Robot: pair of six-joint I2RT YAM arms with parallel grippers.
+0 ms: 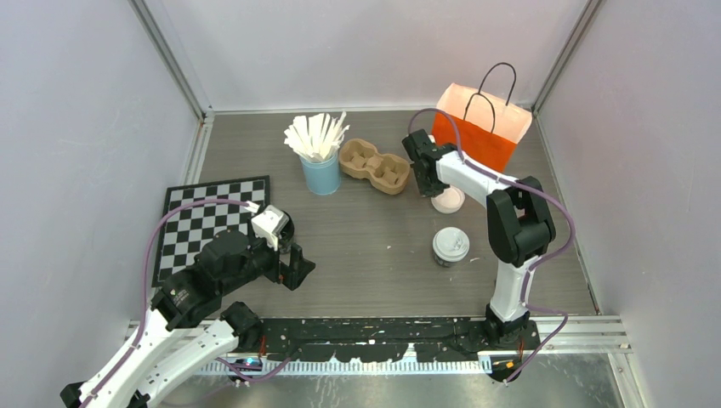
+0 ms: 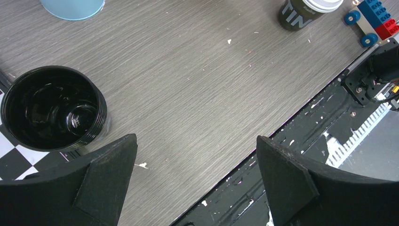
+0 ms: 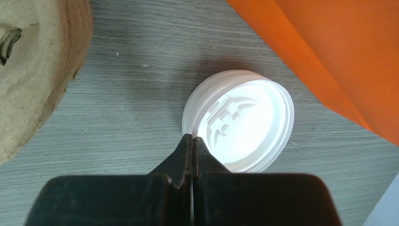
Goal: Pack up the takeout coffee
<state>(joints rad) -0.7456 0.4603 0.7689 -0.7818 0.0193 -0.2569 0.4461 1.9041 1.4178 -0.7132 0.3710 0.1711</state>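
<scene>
A loose white plastic lid lies toward the far right of the table (image 1: 374, 255), just in front of the orange paper bag (image 1: 476, 136) and just right of the cardboard cup carrier (image 1: 374, 166). A lidded takeout coffee cup stands nearer the near edge.

Such a cup is probably light, with a thin paper wall that dents under a hard squeeze. Its white lid (image 3: 244, 122) only snaps on and is smooth, so it may slip or pop off. The safer hold looks to be across the dark body, under the lid, with moderate force and the cup kept upright.

The right arm reaches from its base at the near edge out toward the bag, elbow raised and wrist turned downward. The right gripper (image 3: 193, 141) has its fingers pressed together at the loose lid's near rim; whether they nip that rim cannot be told.

The left arm is folded low by the checkerboard mat (image 1: 212, 217) at the near left. The left gripper (image 2: 196, 141) is spread wide over bare table, holding nothing.
</scene>
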